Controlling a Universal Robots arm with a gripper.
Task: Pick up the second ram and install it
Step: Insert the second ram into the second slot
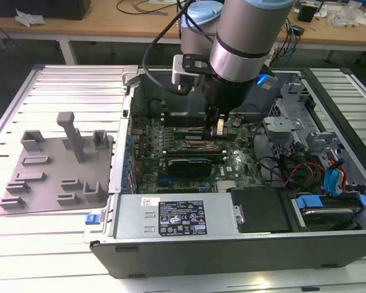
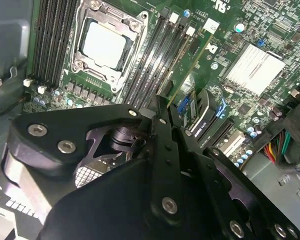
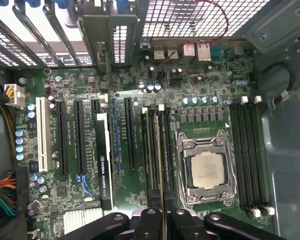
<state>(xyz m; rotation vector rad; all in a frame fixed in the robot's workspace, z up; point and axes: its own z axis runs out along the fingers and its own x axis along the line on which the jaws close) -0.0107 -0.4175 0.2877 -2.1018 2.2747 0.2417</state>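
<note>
1. The second ram [image 3: 161, 165] is a thin green stick seen edge-on, held upright in the air above the bank of memory slots [image 3: 157, 150] just beside the processor socket [image 3: 206, 167]. In the second wrist view the ram [image 2: 190, 72] runs as a narrow green edge away from the claw toward the white slot latches.
2. The gripper [image 3: 162, 217] is clamped on the ram: its two black fingers [image 3: 149, 222] are drawn together on either side of the stick's near end. In the second wrist view the gripper [image 2: 171, 114] meets the ram where the green edge disappears between the finger tips.
3. In the exterior view the gripper [image 1: 215, 129] hangs straight down from the arm [image 1: 244, 36], inside the open computer case [image 1: 232, 244], over the middle of the green motherboard [image 1: 232, 168].
4. The silver processor [image 3: 206, 170] sits in its socket with the metal frame around it; another bank of dark memory slots [image 3: 250, 155] lies on the socket's other side.
5. A black expansion card [image 3: 104, 160] stands in one of the long slots, well apart from the ram.
6. On the exterior view's left, outside the case, a grey holder tray [image 1: 55, 174] with upright pegs lies on the white slatted table [image 1: 67, 85].
</note>
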